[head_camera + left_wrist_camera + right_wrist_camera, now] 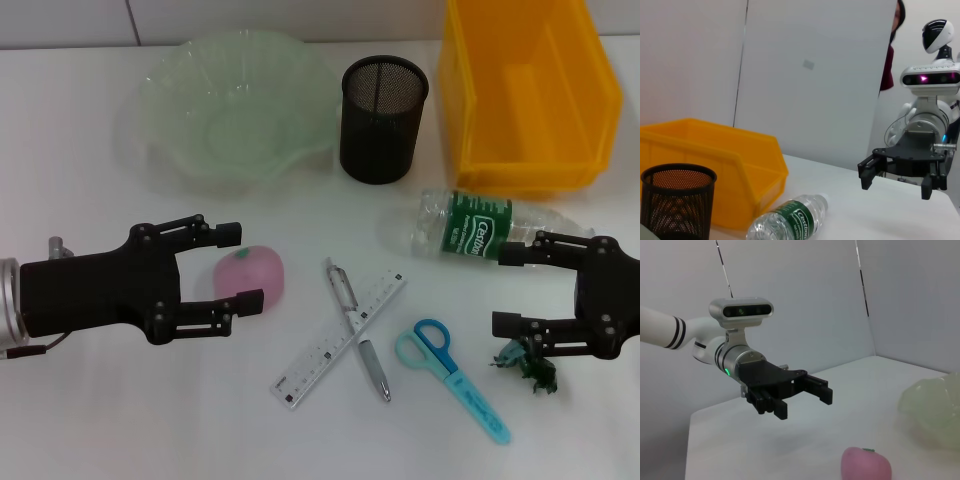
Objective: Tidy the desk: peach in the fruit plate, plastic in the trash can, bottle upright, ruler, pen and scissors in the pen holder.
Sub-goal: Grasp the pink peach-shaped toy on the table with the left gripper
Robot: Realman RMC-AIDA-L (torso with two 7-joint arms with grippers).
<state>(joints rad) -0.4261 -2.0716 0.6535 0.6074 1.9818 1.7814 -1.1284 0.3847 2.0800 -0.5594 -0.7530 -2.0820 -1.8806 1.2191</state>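
A pink peach (254, 279) lies on the white desk, just right of my open left gripper (240, 265), whose lower finger is close to it. The peach also shows in the right wrist view (866, 467). A clear bottle with a green label (478, 228) lies on its side. My open right gripper (502, 291) hovers just below the bottle and above a crumpled piece of green plastic (533, 366). A ruler (340, 342) and a pen (357, 330) lie crossed. Blue scissors (450, 378) lie to their right. The black mesh pen holder (383, 118) stands at the back.
A pale green fruit plate (235, 105) sits at the back left. A yellow bin (530, 90) stands at the back right, beside the pen holder. The left wrist view shows the bin (715, 155), the bottle (790, 220) and the right gripper (896, 187).
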